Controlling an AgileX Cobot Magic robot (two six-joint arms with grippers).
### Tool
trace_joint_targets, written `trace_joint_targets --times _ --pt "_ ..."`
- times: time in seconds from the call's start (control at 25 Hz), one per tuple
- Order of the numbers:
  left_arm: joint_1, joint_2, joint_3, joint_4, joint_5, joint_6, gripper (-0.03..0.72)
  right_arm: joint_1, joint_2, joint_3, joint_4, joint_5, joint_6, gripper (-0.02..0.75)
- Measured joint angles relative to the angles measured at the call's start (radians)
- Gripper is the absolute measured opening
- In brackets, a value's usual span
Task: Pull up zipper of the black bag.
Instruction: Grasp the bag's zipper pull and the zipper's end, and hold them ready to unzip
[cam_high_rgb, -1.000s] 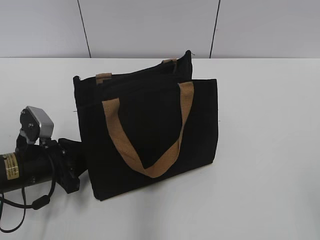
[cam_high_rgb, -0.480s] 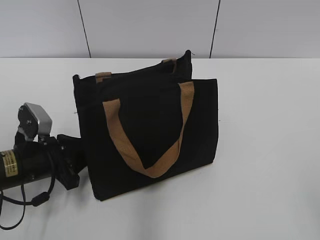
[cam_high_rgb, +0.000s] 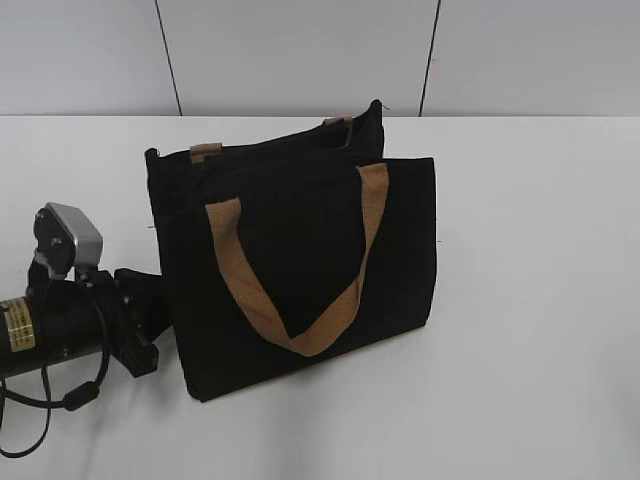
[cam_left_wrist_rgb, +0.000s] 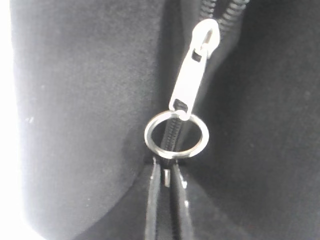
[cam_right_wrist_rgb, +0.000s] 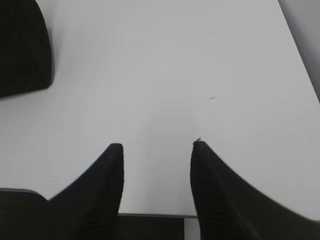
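While the black bag (cam_high_rgb: 300, 260) stands upright mid-worktop (cam_high_rgb: 530, 300), your left tool (cam_high_rgb: 135, 315) sits low against its left end, and the wrist view there is filled with the zipper (cam_left_wrist_rgb: 192, 80): silver pull and ring hanging free, teeth above it parted. Two fingertips show just below the ring, but you cannot tell whether that tool grips anything; I judge the pull not yet started. Your right tool (cam_right_wrist_rgb: 155, 150) hangs open over bare worktop, well apart.

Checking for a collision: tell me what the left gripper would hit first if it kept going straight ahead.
Probably the black bag at its left end, around the zipper pull and ring; depth there is hard to judge.
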Motion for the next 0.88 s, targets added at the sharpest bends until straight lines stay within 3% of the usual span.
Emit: trace_joint_targets --times 0.24,0.88 --pt "0.0 -0.001 0.0 -0.001 0.0 0.0 0.02 0.0 0.0 0.0 0.0 0.0 0.0 0.34" --pt "0.0 -0.192 0.12 -0.078 0.001 0.001 0.013 0.0 0.0 0.0 0.0 0.0 0.0 0.34"
